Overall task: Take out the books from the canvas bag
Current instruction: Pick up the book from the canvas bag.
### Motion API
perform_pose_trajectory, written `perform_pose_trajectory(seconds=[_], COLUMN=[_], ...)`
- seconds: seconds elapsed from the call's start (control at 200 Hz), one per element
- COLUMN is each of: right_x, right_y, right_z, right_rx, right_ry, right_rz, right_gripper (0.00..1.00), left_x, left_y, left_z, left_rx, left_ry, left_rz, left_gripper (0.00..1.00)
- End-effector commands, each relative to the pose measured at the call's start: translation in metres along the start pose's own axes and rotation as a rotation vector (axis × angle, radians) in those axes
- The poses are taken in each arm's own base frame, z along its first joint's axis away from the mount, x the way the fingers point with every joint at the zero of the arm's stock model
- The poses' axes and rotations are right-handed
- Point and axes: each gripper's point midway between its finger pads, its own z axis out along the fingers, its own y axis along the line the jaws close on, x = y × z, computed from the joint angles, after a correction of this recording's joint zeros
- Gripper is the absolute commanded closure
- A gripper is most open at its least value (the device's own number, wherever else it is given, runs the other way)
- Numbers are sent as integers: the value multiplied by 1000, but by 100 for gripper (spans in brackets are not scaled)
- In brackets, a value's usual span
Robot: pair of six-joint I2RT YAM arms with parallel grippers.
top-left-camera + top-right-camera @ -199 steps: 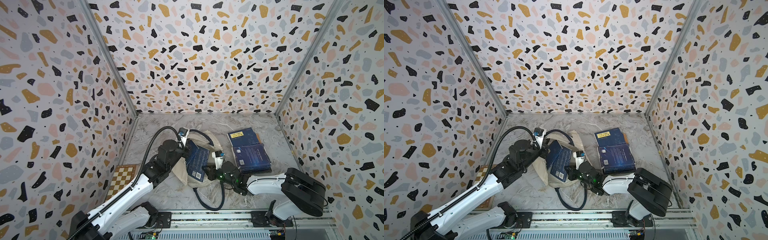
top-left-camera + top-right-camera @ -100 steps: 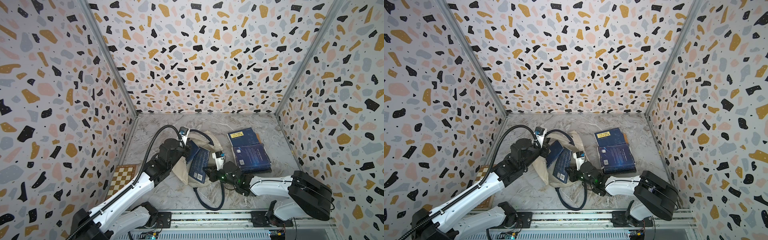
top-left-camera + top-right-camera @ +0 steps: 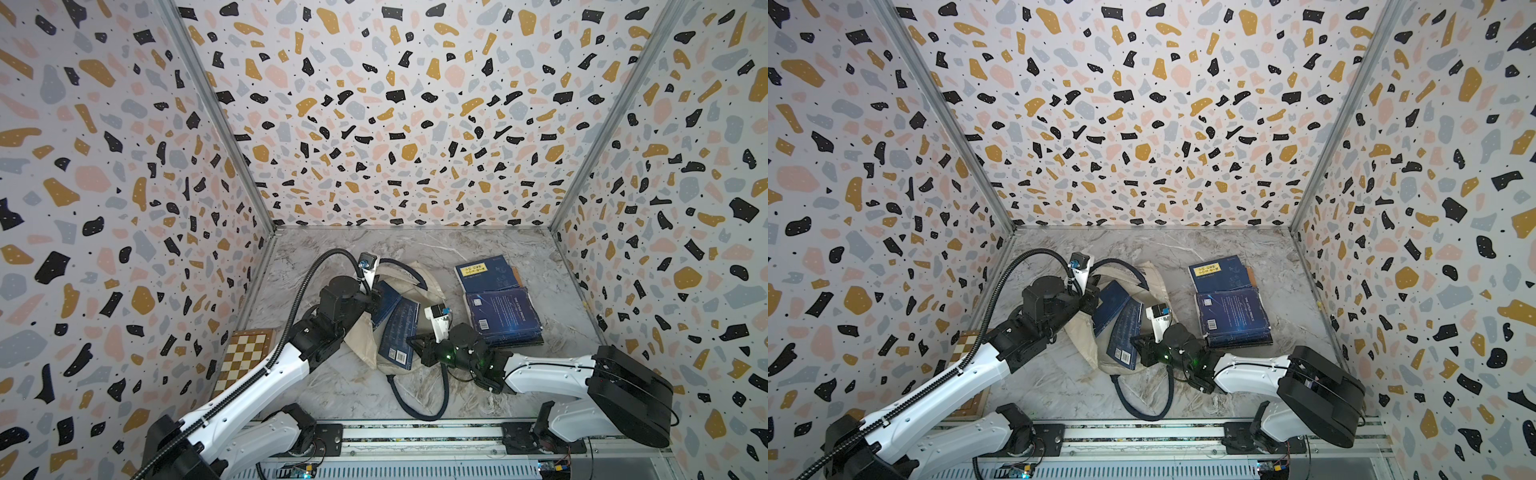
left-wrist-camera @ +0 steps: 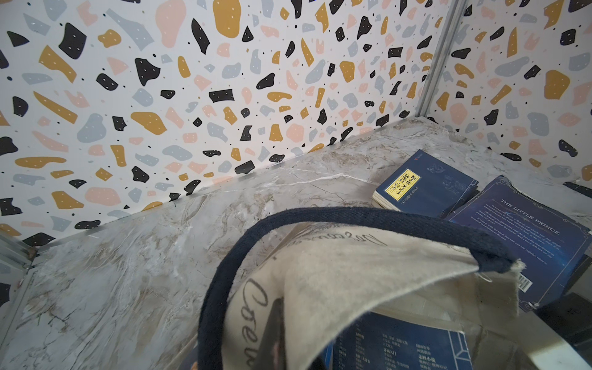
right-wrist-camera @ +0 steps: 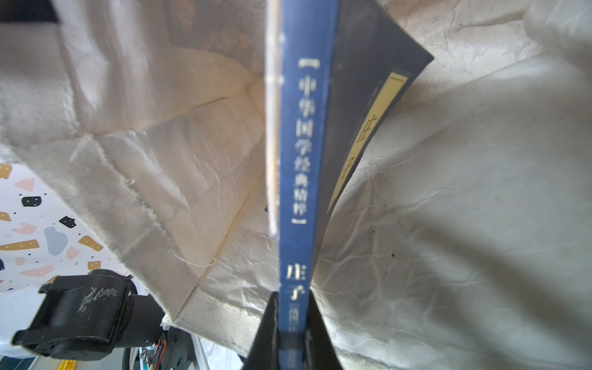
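The right gripper (image 5: pixel 293 323) is clamped narrow on the spine end of a book (image 5: pixel 298 153), which sits tilted in the open bag (image 3: pixel 360 338) with canvas on both sides of it. The book's long axis runs straight away from the jaws, deeper into the bag and toward the left gripper (image 3: pixel 375 300). So the pull, as I judge it, goes back along that line, away from the left gripper. That one is pinched tight on the bag's rim by the far handle (image 4: pixel 352 217), which should anchor the canvas. A second book (image 3: pixel 385 302) lies deeper, nearer the left gripper. Other books (image 3: pixel 500 313) lie out on the table (image 3: pixel 415 249), just beside the bag
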Motion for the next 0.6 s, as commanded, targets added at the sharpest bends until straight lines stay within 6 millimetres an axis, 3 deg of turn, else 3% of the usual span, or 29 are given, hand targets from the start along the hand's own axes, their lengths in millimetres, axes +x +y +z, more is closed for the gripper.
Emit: perform_pose_trajectory(seconds=[0.0,0.24,0.596], right_x=[-7,-14,-38], right_y=[15,14,20], right_z=[-8,-19,-53], right_rx=[-48,-21,-16], right_ry=[-15,-40,-134], right_rz=[-38,-58,-100], right_gripper=[100,100,100], left_x=[-18,-17,-16], left_y=[5,6,5], left_z=[-2,-2,-1], left_rx=[-28,-31,-29], left_ry=[-38,-33,-27], left_rz=[-7,-7,-11], left_gripper=[100,100,100])
